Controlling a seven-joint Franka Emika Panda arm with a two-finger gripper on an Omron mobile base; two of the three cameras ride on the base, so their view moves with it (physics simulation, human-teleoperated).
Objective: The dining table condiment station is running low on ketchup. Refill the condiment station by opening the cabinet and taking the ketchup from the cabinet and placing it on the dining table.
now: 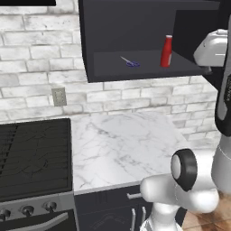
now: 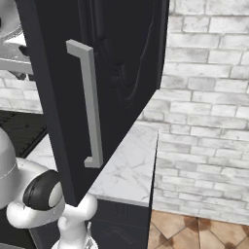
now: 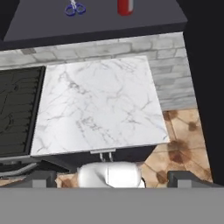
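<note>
The black wall cabinet (image 1: 135, 27) stands open, and its door (image 2: 116, 58) with the long silver bar handle (image 2: 88, 104) is swung out. On the shelf's right side the red ketchup (image 1: 166, 51) stands upright; its base also shows in the hand view (image 3: 125, 6). My gripper (image 3: 113, 178) is open, with nothing between its widely spaced fingertips (image 3: 43, 177). It is held back from the shelf, looking down over the counter. My white wrist (image 1: 212, 47) hangs just right of the ketchup, by the open door. The dining table is out of view.
Blue-handled scissors (image 1: 131, 62) lie on the shelf left of the ketchup. Below is a marble counter (image 1: 122, 144) with a black stove (image 1: 34, 158) on its left and a brick wall behind. Brown tiled floor (image 3: 183, 135) lies right of the counter.
</note>
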